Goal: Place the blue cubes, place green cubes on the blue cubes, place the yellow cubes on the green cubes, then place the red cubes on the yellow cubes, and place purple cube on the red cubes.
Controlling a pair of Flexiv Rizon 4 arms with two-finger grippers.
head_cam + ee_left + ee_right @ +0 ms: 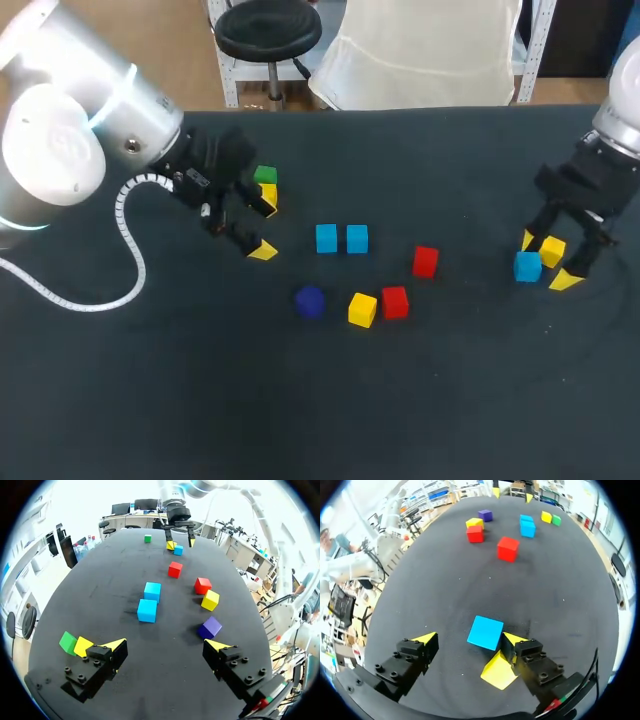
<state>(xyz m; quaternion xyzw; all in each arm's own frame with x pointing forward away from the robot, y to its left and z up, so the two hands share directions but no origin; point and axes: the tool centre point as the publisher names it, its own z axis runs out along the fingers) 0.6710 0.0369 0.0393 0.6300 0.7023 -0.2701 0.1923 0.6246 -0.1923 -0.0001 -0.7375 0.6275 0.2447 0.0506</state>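
Note:
Two blue cubes (326, 238) (357, 238) sit side by side at mid-table. A third blue cube (527, 266) (485, 632) lies on the table between the fingers of my open right gripper (547, 260) (469, 640), close to one finger, with a wide gap to the other. A yellow cube (552, 250) (498, 670) lies against that same finger. My left gripper (265, 228) (167, 647) is open and empty, with a green cube (265, 175) (68, 642) and a yellow cube (268, 192) (82, 646) just outside one fingertip.
Two red cubes (425, 261) (395, 301), a yellow cube (362, 309) and a purple cube (310, 301) lie scattered in front of the blue pair. Another green cube (147, 538) sits far off past my right gripper.

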